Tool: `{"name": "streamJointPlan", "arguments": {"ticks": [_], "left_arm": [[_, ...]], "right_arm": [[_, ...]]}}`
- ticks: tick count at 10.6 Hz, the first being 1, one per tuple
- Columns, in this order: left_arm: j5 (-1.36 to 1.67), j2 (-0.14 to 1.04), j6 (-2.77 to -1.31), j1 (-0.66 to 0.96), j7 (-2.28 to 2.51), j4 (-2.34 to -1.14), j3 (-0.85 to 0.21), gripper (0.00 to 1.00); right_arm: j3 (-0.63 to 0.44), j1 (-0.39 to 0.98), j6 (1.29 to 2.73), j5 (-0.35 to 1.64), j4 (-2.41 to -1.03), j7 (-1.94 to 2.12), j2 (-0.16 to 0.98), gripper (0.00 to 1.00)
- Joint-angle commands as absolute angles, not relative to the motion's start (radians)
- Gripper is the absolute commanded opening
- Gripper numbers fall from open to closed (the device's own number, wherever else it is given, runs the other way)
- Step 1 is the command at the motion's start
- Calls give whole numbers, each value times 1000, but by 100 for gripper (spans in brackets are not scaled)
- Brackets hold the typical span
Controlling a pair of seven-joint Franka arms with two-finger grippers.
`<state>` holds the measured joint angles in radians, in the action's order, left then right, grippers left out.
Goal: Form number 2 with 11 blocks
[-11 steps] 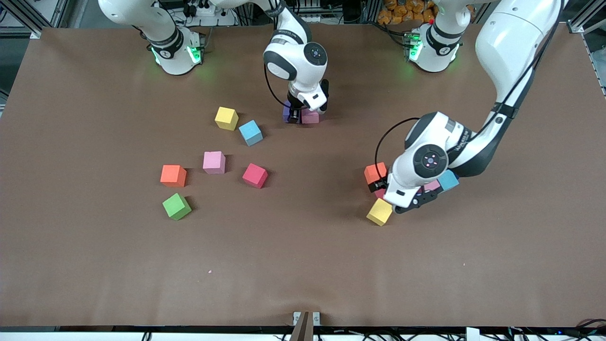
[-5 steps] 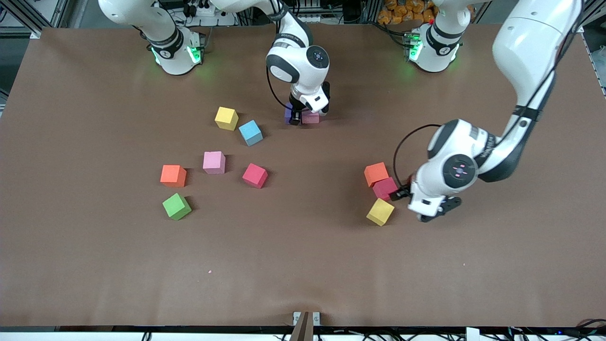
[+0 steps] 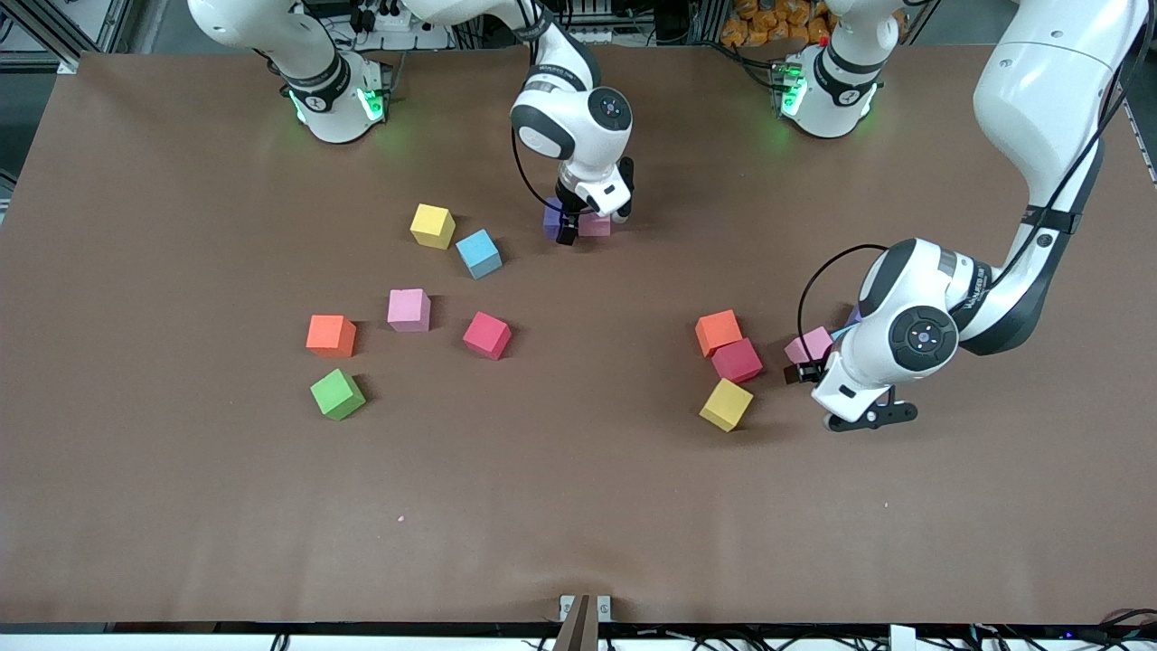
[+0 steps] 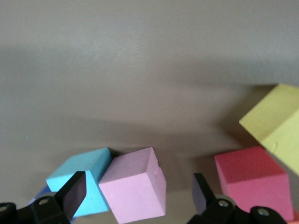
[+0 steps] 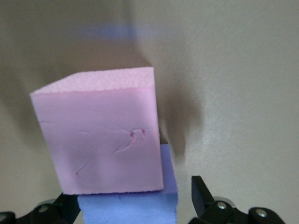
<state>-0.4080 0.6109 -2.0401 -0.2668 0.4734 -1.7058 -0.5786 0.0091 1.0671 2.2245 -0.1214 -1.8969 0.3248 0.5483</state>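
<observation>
R gripper (image 3: 567, 233) is seen in the upper middle of the front view, low over a purple cube (image 3: 550, 217) and a pink cube (image 3: 597, 225) that touch side by side. In the R wrist view its fingers (image 5: 202, 193) are spread, w/ the purple cube (image 5: 131, 207) between them but not clamped, a gap being seen at one finger, and the pink cube (image 5: 100, 140) just ahead. No 2 is formed yet. L gripper (image 3: 801, 372) is found at mid-height toward the L arm's end, open and holding nothing. A 2nd pink cube (image 3: 809, 344) lies just beside it. In the L wrist view that cube (image 4: 133, 189) is seen ahead of the parted fingers (image 4: 74, 191), w/ a light blue cube (image 4: 77, 179) touching it. Close by, an orange cube (image 3: 719, 331) and a crimson cube (image 3: 737, 360) touch, and a yellow cube (image 3: 726, 404) lies just below them in the frame. Toward the R arm's end six more are scattered apart. They are: a 2nd yellow (image 3: 432, 225), a 2nd light blue (image 3: 478, 253), a 3rd pink (image 3: 409, 309), a 2nd crimson (image 3: 487, 334), a 2nd orange (image 3: 331, 334) and, lowest, a green cube (image 3: 337, 394).
</observation>
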Motion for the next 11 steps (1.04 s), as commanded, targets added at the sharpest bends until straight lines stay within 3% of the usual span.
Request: {"name": "streamJointPlan", "arguments": {"ticks": [1, 4, 7, 11], "left_arm": [[-434, 591, -2040, -281, 199, -1736, -592, 100], [-436, 569, -2051, -351, -203, -1773, -626, 100], [-437, 565, -2207, -491, -528, -1885, -701, 100], [-439, 511, -2230, -497, -606, -1960, -736, 100]], "right_arm": [[2, 1074, 2145, -143, -1896, 292, 459, 100], [-5, 1036, 2079, -143, -1894, 229, 388, 100], [-5, 915, 2059, -143, -1896, 229, 357, 100], [-5, 781, 2108, -141, -1911, 53, 368, 100]]}}
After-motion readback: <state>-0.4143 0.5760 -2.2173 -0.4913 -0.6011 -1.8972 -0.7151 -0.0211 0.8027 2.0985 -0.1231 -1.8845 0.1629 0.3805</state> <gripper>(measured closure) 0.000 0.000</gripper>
